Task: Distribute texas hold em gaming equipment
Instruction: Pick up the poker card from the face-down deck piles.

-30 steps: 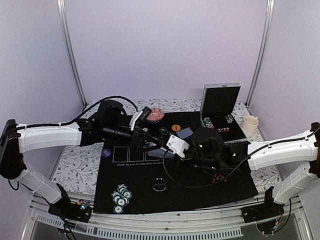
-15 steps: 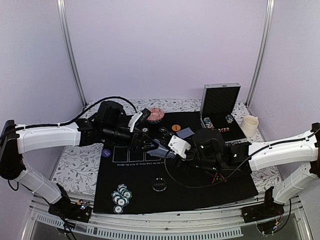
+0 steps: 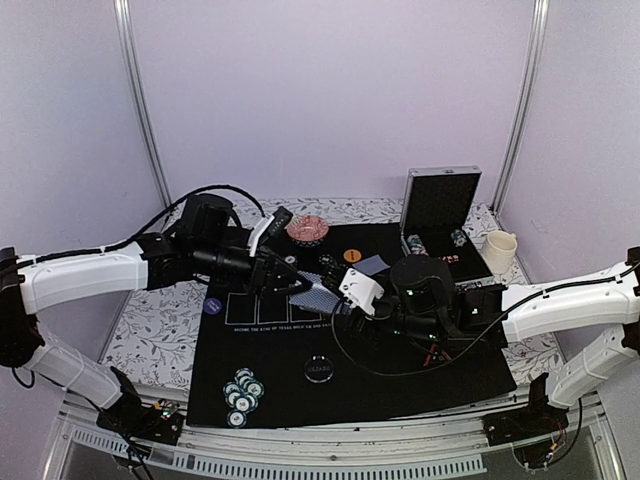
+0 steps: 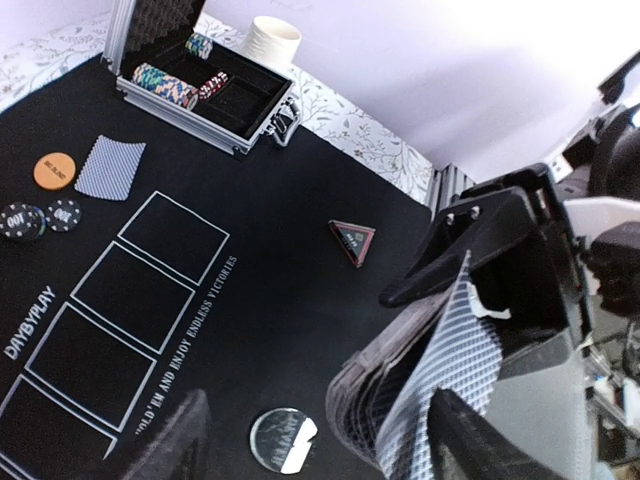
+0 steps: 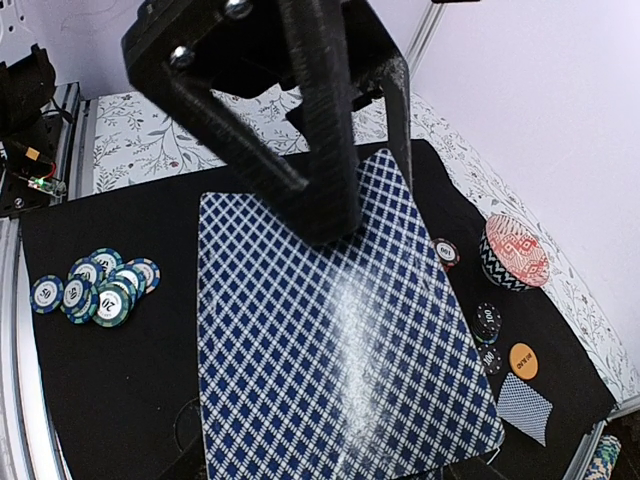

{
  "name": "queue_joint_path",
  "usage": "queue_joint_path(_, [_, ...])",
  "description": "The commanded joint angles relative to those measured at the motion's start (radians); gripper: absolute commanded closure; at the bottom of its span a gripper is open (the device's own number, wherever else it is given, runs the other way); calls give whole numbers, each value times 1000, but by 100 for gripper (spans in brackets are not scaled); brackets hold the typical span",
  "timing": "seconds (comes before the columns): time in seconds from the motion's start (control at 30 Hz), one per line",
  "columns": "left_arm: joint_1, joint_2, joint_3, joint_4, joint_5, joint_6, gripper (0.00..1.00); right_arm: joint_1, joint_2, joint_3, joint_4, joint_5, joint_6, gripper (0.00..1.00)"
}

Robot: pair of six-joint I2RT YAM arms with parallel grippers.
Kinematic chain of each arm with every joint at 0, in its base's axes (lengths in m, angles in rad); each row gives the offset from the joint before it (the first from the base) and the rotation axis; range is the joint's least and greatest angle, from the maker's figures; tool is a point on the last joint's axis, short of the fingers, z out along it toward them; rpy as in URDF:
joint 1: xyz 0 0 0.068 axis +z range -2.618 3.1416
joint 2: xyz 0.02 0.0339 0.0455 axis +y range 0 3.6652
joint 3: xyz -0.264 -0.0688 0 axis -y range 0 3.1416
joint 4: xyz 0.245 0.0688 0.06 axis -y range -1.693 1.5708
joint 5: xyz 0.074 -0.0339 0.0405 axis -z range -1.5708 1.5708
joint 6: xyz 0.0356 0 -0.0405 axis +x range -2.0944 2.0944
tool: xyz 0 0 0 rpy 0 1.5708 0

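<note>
My right gripper [image 3: 338, 300] is shut on a deck of blue-backed playing cards [image 3: 318, 297] above the mat's middle. In the right wrist view the top card [image 5: 340, 340] fills the middle of the frame and hides my own fingers. My left gripper [image 3: 297, 284] meets the deck from the left, and one of its black fingers [image 5: 325, 160] lies on that card's back. In the left wrist view the deck [image 4: 400, 400] fans out between my wide-apart fingers, so the left gripper [image 4: 318, 410] is open. Teal chips [image 3: 242, 392] lie front left, and a single card [image 3: 370, 265] lies beside an orange button [image 3: 352, 256].
The black mat [image 3: 400, 385] covers the table. A dark round button [image 3: 319, 369] lies near the front and a blue button [image 3: 211, 306] at the mat's left edge. Black chips [image 4: 40, 218] and a triangle [image 4: 352, 238] rest on the mat. The open metal case [image 3: 445, 235] and a cup [image 3: 498, 250] stand back right.
The left arm has drawn back to the left. More of the deck's blue top card now shows between the two grippers. The right arm has hardly moved.
</note>
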Motion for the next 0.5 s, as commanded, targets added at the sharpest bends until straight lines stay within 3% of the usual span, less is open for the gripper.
queue_joint_path(0.0, [24,-18,-15,29,89,-16,35,3,-34,-14,40,7,9,51])
queue_joint_path(0.33, [30,-32,-17,38,146,-24,56,2,-43,-22,41,17,6,51])
queue_joint_path(0.47, [35,-39,-18,34,145,-24,74,3,-45,-27,40,22,8,51])
